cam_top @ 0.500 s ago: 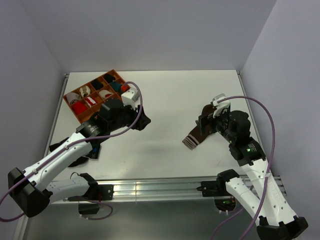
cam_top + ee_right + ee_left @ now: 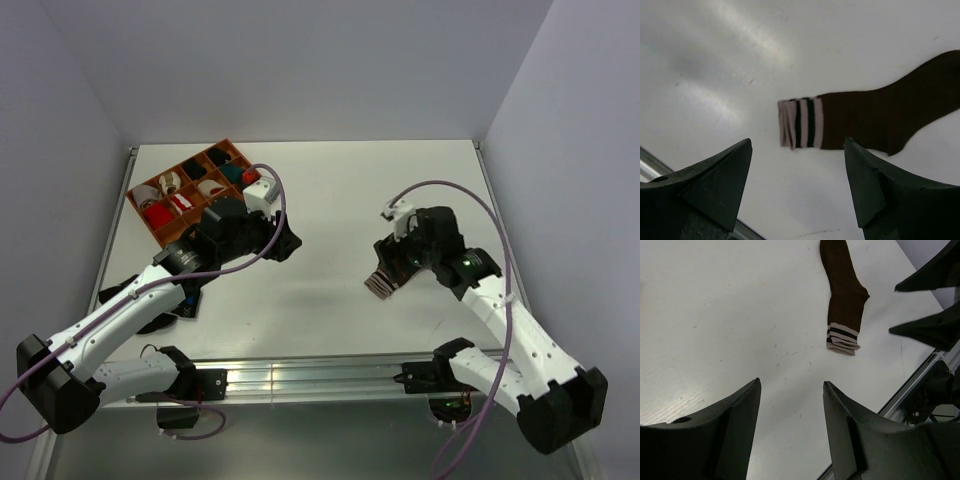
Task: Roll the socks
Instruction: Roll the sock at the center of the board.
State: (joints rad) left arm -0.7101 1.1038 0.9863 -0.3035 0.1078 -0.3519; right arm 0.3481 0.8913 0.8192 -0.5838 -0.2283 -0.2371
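Both released, the right pincer [image 2: 797, 140] hovers over the flat socks [image 2: 875, 122], the left pincer [image 2: 791, 382] well apart.

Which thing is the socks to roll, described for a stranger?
On the white table, look right of centre, beneath the right gripper. The socks lie flat there, dark brown with a pale pink striped cuff toward the near edge. The other sock bundles, red, white and teal, sit in the orange tray at far left.

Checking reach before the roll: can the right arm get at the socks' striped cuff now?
Probably yes: the open right gripper hangs above the socks at their striped cuff, nothing between.
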